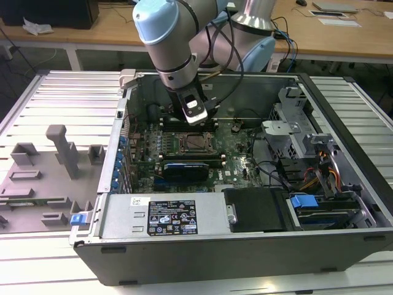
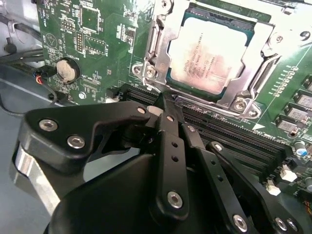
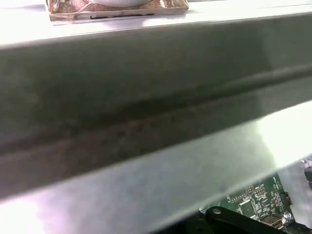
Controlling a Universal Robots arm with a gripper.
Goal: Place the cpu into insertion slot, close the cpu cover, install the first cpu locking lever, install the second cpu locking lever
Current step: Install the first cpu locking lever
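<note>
The chip (image 2: 209, 51), a flat square with a silvery-tan top, lay seated in the socket (image 1: 182, 143) near the middle of the green circuit board (image 2: 107, 29). The cover plate (image 2: 163, 53), a thin silvery frame with a cut-out centre, lay flat over the chip's edges, and the metal top showed through the opening. We could not tell how the locking levers stood. In the second wrist view the gripper (image 2: 165, 100) hung just beside one edge of the socket, above the long black memory slots (image 2: 234, 139) that ran along that side. Its two black fingers (image 2: 168, 146) were clenched, tip against tip. We could not tell whether the tips touched the board. Farther off on the board sat a round coin battery (image 2: 67, 69). In the exterior view the pale blue arm (image 1: 169, 37) reached down from the far side into an open computer case (image 1: 184, 252), which rested on a ribbed metal table (image 1: 49, 92). Inside the case, toward the exterior view's right, stood a metal drive cage (image 1: 288, 132). On the exterior view's left, outside the case, a grey holder (image 1: 61, 150) with upright posts stood on the table. In the first wrist view a grey metal wall (image 3: 146, 97) crossed close in front, with a corner of the green board beyond it.
</note>
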